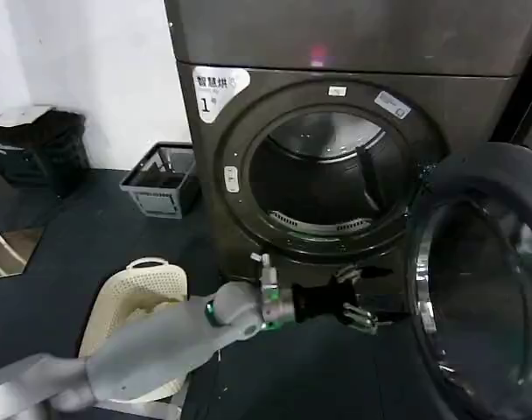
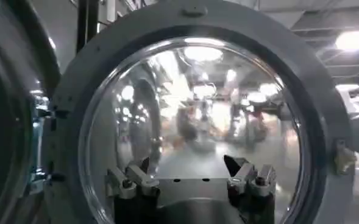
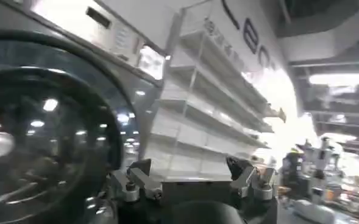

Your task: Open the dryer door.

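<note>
Door already swung wide: dryer door (image 1: 485,289) standing open just beyond and to the right of the left hand (image 1: 360,302), hinged on the machine's right side, its chrome ring and dark glass turned edge-on toward the drum opening (image 1: 323,179). Left hand released, fingers spread and grasping nothing, pointing straight at the door's inner face, close to it but apart; seen from the left wrist, the glass porthole (image 2: 191,122) facing the fingers (image 2: 252,179) head-on. Clearly the nearer of the two. Right hand (image 3: 194,179) likewise spread and holding nothing, beside a neighbouring machine. Counted: one task door, one open drum, one pale basket (image 1: 139,293) on the floor behind the left forearm.
</note>
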Motion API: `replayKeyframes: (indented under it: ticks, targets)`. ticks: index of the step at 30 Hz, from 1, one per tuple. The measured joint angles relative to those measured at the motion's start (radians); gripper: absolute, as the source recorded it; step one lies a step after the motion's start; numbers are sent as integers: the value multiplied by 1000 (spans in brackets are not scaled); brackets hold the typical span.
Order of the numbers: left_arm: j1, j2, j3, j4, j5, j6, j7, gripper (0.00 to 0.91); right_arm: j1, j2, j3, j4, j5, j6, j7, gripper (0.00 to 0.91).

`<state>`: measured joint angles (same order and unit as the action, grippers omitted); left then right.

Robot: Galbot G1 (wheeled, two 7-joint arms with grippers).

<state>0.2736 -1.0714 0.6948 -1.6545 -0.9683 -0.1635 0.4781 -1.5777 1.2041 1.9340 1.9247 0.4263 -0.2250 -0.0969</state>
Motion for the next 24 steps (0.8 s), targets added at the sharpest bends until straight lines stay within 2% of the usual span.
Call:
replayKeyframes:
  ticks: [8,24]
  targets:
    - [-59,-76,64,52,-21,-2,-29,907,-33,-14,75,-10,1,-21,1,907]
    - [-136,-301,118,203,-31,-2,-91,907,-55,-20,128,-18,2,-23,-4,907]
